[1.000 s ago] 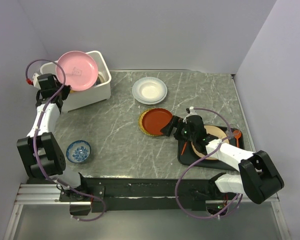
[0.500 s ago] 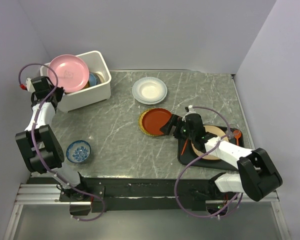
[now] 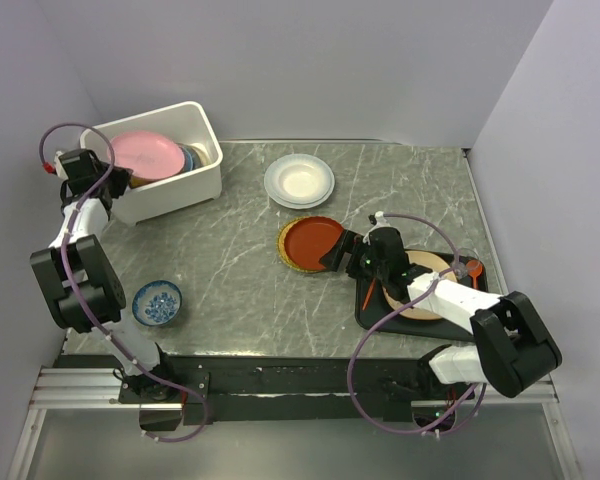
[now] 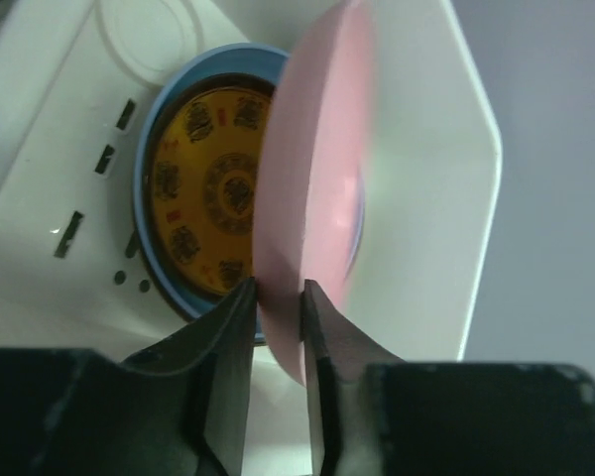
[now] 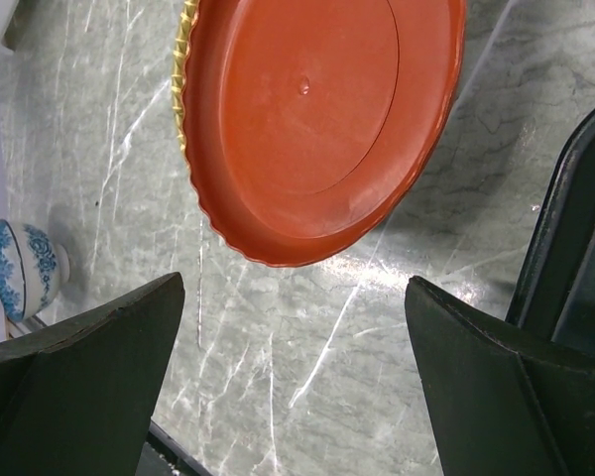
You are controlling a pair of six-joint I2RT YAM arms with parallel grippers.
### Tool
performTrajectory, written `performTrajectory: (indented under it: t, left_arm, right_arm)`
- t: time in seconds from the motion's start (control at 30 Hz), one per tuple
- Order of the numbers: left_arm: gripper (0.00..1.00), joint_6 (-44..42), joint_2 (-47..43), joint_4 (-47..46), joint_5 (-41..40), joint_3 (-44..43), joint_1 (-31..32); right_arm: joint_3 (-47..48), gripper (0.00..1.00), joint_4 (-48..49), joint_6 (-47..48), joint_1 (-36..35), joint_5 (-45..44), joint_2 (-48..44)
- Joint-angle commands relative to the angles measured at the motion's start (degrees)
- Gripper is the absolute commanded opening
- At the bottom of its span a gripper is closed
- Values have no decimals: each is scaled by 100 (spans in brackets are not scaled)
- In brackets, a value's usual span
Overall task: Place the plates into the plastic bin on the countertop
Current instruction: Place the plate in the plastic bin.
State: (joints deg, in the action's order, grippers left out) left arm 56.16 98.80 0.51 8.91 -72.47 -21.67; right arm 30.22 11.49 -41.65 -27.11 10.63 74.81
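The counter [image 3: 240, 270] is grey-green stone with thin white lines, and plain pale walls stand around it. From above I see the white bin [image 3: 208, 182] at the back left, a smooth plastic box with tall sides, and the pink plate [image 3: 145, 155] lying tipped inside it. Only my left wrist camera shows what is under that plate: a light blue plate [image 4: 142, 213] with a yellow patterned plate [image 4: 213, 188] sitting in it, and little slots [image 4: 69, 233] in the bin floor. In that view the pink plate stands on edge, and my left fingers [image 4: 228, 367] sit close together, one on each side of its rim. I cannot tell if they squeeze it or just sit beside it. The top view also shows a round white plate [image 3: 299, 181] at the middle back, a small blue-and-white bowl [image 3: 157, 302] near the left front, and a flat black tray [image 3: 375, 315] on the right with a tan plate [image 3: 432, 262] on it. The red-orange plate [image 3: 310, 240] lies flat in the middle of the counter. My right wrist camera shows it is smooth and shiny with a tiny bump in the middle, and a gold wavy edge [image 5: 184, 69] peeks out from under it. My right fingers [image 5: 89, 367] are spread wide with nothing in them, just short of that plate, above bare stone.
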Motion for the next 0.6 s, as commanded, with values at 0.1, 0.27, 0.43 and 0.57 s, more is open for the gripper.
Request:
performTrajectory:
  t: [0.1,0.27,0.43,0.57]
  left_arm:
    - [46,26,86,-341,427,-303,-13]
    - [71,9,43,-280,428,-330,-13]
    - [84,-44,-194,-315,428,-251,-13]
    - [85,-105,-370,-447,542,-154,40]
  right_arm:
    - [72,99,108,52,22,-88,-203]
    - [-7,99,91,51,31,-132,-308]
    - [11,99,47,43,31,-158,-379]
    - [19,99,38,60,31,-184,-370]
